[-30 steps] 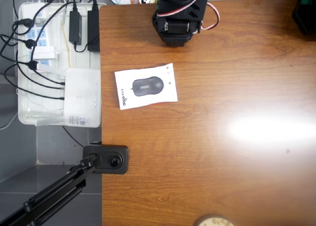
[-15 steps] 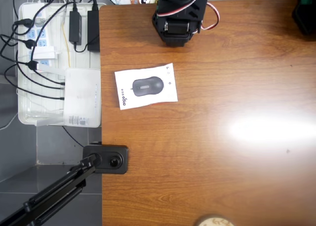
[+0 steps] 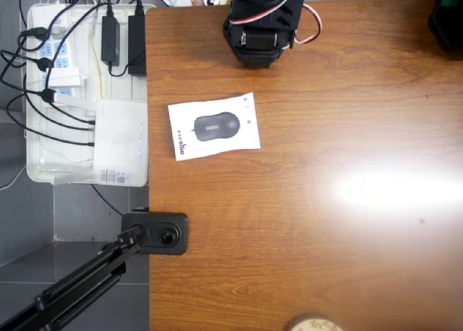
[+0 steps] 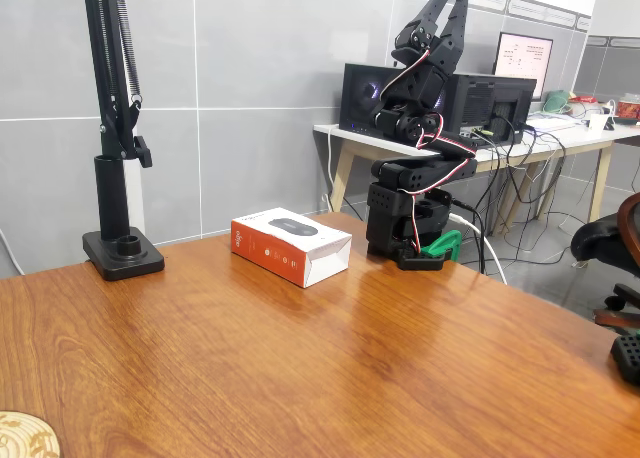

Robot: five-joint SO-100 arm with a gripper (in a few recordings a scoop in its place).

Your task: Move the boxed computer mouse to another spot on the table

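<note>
White card with an orange-red side, the boxed computer mouse (image 4: 291,245) lies flat on the table (image 4: 300,378), left of the arm's base in the fixed view and just below and left of it in the overhead view (image 3: 214,126). Its long axis runs roughly left to right in the overhead view, slightly tilted. To its right the gripper (image 4: 447,0) points up, folded back high above the base, jaws slightly parted and holding nothing, so the coming move likely calls for unfolding down toward the box.

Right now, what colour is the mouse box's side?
Orange-red side on the boxed computer mouse, clearest in the fixed view.
</note>
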